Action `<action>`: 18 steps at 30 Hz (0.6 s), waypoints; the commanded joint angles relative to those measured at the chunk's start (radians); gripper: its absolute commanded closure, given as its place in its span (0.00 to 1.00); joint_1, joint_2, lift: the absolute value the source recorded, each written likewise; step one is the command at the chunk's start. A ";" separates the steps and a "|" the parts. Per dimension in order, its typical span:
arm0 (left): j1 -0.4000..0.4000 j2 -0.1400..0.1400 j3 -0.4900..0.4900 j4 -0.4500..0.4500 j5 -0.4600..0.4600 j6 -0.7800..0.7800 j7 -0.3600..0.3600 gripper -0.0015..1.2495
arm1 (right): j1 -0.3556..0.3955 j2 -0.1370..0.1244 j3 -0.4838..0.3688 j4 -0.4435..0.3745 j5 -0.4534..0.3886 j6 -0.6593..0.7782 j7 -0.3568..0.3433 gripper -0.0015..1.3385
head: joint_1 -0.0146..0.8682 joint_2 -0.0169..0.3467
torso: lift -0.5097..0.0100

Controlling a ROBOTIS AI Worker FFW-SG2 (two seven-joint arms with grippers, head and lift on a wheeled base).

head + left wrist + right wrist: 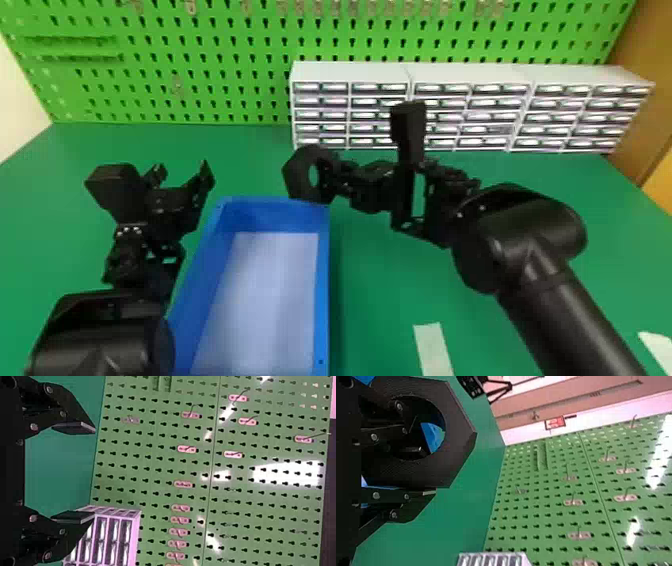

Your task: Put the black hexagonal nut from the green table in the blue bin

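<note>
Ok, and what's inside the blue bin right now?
In the blue bin lies a pale flat layer; whatever is beneath it is covered. The near end runs out of view. The black hexagonal nut is held in the right gripper, by the far right corner.

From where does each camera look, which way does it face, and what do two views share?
Head view: on the head, looking forward and down at the blue bin; left arm and right arm show.
Left wrist view: on the left wrist, facing the green pegboard; its open left claw shows.
Right wrist view: on the right wrist, looking past its right claw, holding the black hexagonal nut, towards the pegboard.
Shared: head and right wrist views both show the nut.
</note>
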 commanded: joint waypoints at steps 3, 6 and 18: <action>-0.001 -0.003 0.000 0.000 -0.001 0.000 0.000 0.39 | -0.002 0.004 0.052 0.026 -0.031 -0.006 0.000 0.76 | 0.79 0.19 | 0.79; -0.001 -0.003 0.000 0.000 -0.001 0.000 0.000 0.39 | -0.007 0.004 0.073 0.041 -0.047 -0.006 0.000 0.76 | 0.79 0.19 | 0.79; -0.002 -0.003 0.005 0.000 -0.001 0.000 0.000 0.39 | -0.022 0.001 0.153 0.107 -0.099 -0.002 0.000 0.76 | 0.79 0.19 | 0.79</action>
